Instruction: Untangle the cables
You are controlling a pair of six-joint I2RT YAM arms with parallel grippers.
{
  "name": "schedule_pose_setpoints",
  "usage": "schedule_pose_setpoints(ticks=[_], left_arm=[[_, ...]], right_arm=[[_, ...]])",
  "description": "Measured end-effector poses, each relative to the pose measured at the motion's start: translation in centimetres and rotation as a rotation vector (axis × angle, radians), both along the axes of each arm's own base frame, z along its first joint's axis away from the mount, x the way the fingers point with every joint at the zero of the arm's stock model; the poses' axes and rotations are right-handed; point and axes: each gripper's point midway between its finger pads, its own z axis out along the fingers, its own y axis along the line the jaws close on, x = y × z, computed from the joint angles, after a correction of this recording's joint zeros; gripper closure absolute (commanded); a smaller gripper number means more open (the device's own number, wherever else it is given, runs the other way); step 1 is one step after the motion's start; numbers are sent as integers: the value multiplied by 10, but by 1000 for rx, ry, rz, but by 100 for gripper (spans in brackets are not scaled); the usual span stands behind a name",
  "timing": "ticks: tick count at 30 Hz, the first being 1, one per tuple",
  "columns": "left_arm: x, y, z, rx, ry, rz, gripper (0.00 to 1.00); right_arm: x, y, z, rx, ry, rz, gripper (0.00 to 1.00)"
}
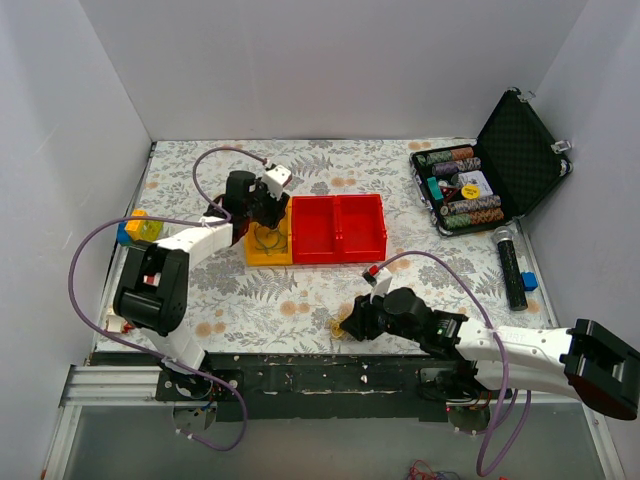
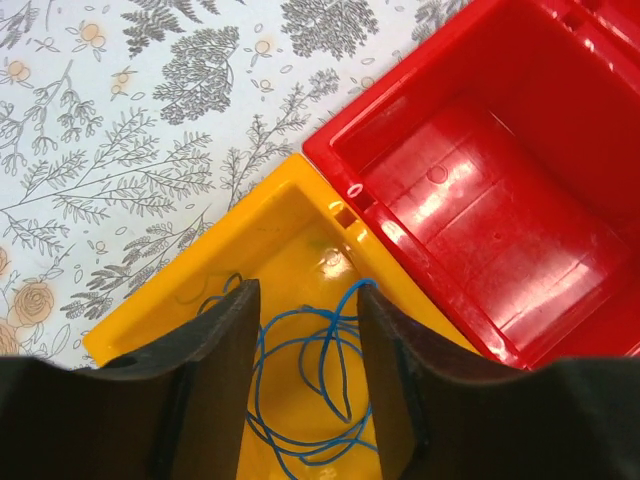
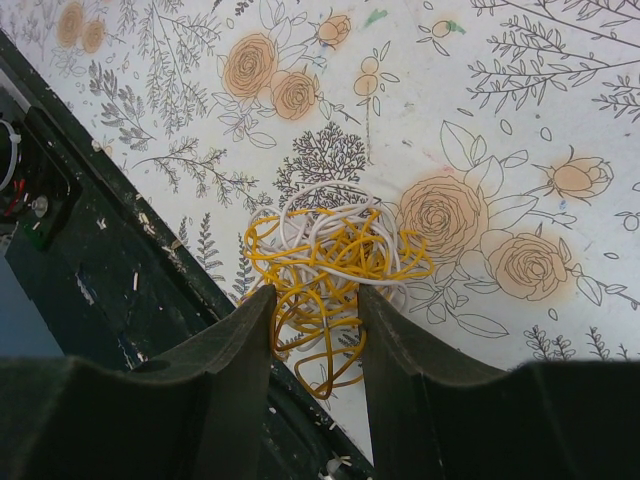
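Straddling the yellow-white cable clump [image 3: 335,250] at six o'clock, my right gripper [image 3: 313,305] is gaping; left gripper [image 2: 305,300] is gaping over the blue cable [image 2: 300,345]. I'm reckoning one strand needs pinching next.

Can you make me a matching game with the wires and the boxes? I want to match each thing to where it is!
Things:
1. blue wire
2. yellow-and-white tangle
3. red bin
4. black case

Places:
A. standing open at the far right, with chips inside
B. on the flowery table, near its front edge
C. lying in the yellow bin
D. right against the yellow bin's side

Pairs: 1-C, 2-B, 3-D, 4-A
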Motion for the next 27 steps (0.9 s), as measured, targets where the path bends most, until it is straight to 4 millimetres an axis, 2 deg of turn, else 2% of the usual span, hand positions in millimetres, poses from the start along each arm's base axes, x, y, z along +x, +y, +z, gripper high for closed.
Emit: schedule_pose_setpoints(ticks=[1, 3, 7, 13, 16, 19, 21, 23, 25, 27], left_arm=[[1, 1, 1, 4, -2, 2, 46], [2, 3, 7, 10, 0, 9, 31], [-5, 7, 23, 18, 0, 7, 14], [-27, 12, 73, 1, -62, -13, 11], [-44, 7, 102, -50, -91, -57, 14], [-73, -10, 127, -142, -86, -145, 17], [-102, -33, 133, -199, -65, -240, 19], [-144, -62, 124, -242, -7, -371, 22], [-190, -85, 102, -266, 98, -498, 26], [-227, -97, 75, -273, 218, -585, 28]], right_arm=[[0, 0, 0, 0, 0, 0, 54], [0, -1, 0, -1, 0, -2, 54], [1, -3, 1, -5, -4, -11, 53], [2, -6, 3, -7, -12, -22, 53], [3, -7, 5, -2, -18, -25, 53], [4, -7, 9, 8, -30, -29, 53], [5, -7, 12, 14, -39, -29, 53], [5, -7, 14, 16, -48, -28, 54], [6, -7, 16, 13, -51, -27, 54], [6, -6, 20, 16, -55, -25, 56]])
